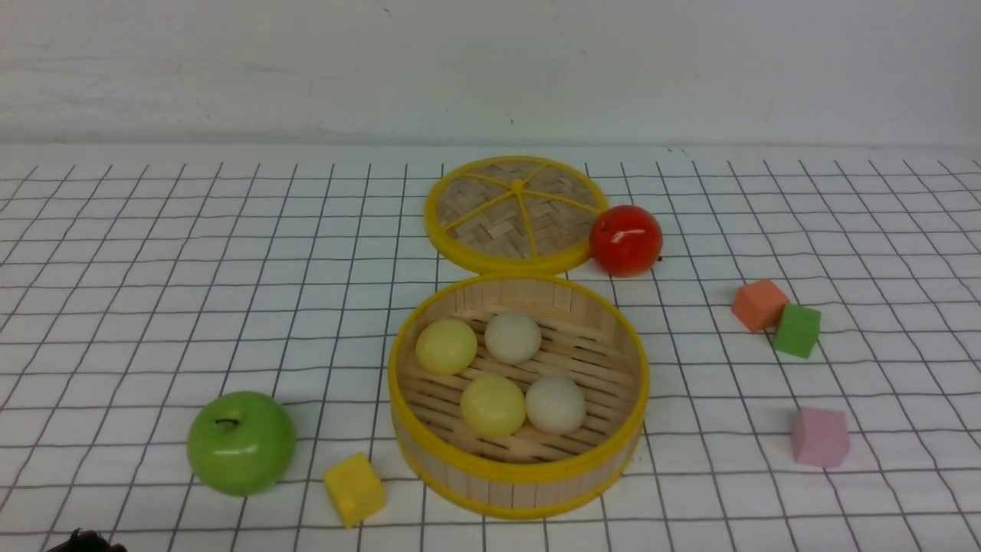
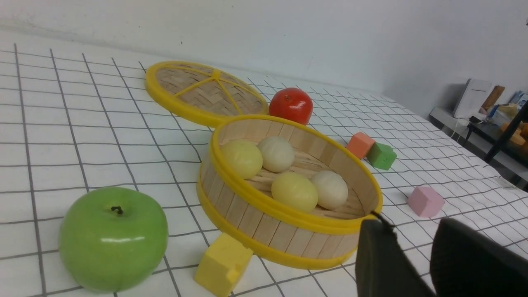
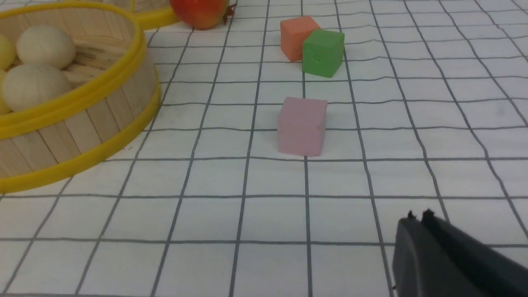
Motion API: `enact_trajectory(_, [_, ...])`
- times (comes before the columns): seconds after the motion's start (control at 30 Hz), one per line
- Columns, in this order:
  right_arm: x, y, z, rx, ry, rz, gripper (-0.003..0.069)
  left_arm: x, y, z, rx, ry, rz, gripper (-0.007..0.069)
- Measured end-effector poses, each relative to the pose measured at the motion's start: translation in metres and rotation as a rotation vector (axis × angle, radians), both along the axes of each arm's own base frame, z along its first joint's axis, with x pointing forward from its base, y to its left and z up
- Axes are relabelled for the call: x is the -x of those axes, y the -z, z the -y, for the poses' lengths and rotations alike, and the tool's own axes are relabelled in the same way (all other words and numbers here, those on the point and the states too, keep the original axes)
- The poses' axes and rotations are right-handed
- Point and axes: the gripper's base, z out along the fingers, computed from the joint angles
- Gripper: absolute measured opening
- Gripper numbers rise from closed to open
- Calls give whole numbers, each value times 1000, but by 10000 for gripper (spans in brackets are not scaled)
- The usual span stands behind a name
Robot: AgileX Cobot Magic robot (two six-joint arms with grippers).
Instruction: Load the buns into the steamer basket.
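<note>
Buns (image 1: 502, 373), all four, sit in the basket (image 1: 518, 475); left gripper (image 2: 412, 251) parted and empty, right gripper (image 3: 418, 218) closed; arms only need retracting.

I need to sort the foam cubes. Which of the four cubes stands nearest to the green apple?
The yellow cube. It sits just beside the green apple, left of the steamer basket; the orange, green and pink cubes all lie on the basket's right side.
</note>
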Motion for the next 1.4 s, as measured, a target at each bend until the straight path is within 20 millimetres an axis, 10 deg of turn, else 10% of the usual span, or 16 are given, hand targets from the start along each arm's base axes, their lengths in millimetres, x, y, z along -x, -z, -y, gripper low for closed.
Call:
enact_trajectory(0.53, [0,0,0,0,0,0,4,-10,14,-20,24,-373,226,68])
enact_trajectory(0.8, [0,0,0,0,0,1,4,-8,65,-21,-99,-410,-256,-13])
enact_trajectory(1.4, [0,0,0,0,0,2,14,-8,65,-21,-90,-410,-259,-13])
